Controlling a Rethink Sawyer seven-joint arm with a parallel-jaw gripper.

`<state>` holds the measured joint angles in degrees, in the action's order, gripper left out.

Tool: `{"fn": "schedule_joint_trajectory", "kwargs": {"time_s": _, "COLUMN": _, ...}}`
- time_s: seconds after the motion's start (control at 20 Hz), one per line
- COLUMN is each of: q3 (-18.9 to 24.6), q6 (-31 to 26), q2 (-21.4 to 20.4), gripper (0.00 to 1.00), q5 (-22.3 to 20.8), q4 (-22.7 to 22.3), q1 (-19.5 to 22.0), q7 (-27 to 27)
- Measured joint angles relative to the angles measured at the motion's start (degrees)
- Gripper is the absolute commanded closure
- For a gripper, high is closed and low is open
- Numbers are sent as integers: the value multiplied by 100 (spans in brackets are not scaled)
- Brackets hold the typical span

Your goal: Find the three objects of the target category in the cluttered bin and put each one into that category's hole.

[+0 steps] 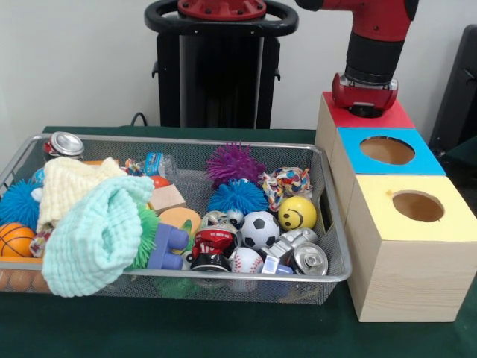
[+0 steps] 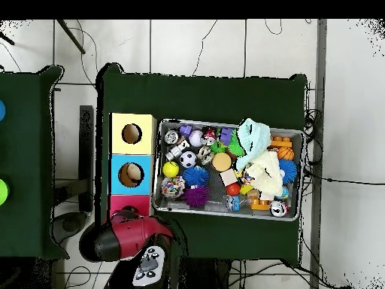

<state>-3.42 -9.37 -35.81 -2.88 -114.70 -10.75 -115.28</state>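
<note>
Wire bin (image 1: 179, 282): we judge it stiff, its balls light and rollable.
Gripper (image 1: 364, 103): over red box (image 1: 387, 119); fingers' state we cannot tell.

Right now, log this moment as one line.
end effector: over red-topped box's hole, state unclear | cluttered bin: full | blue box's hole, yellow box's hole: unobstructed

My wire-mesh bin (image 1: 332, 224) sits heaped with toys and cloths across the desk's middle. The red-topped box (image 1: 328, 123) stands just beside it at the desk's edge nearest my pedestal, its hole hidden under my arm.
</note>
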Motion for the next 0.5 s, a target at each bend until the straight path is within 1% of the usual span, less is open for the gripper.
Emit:
{"fn": "schedule_joint_trajectory", "kwargs": {"time_s": 0.35, "q3": -29, "q6": 70, "q2": 14, "gripper": 100, "q5": 14, "q4": 8, "q1": -47, "q7": 0}}
{"fn": "schedule_joint_trajectory", "kwargs": {"time_s": 0.4, "q3": -36, "q6": 92, "q2": 18, "gripper": 0, "q5": 19, "q4": 10, "q1": -59, "q7": 0}}
{"fn": "schedule_joint_trajectory", "kwargs": {"time_s": 0.5, "q3": -33, "q6": 166, "q2": 38, "gripper": 0, "q5": 40, "q4": 14, "q1": -103, "q7": -3}}
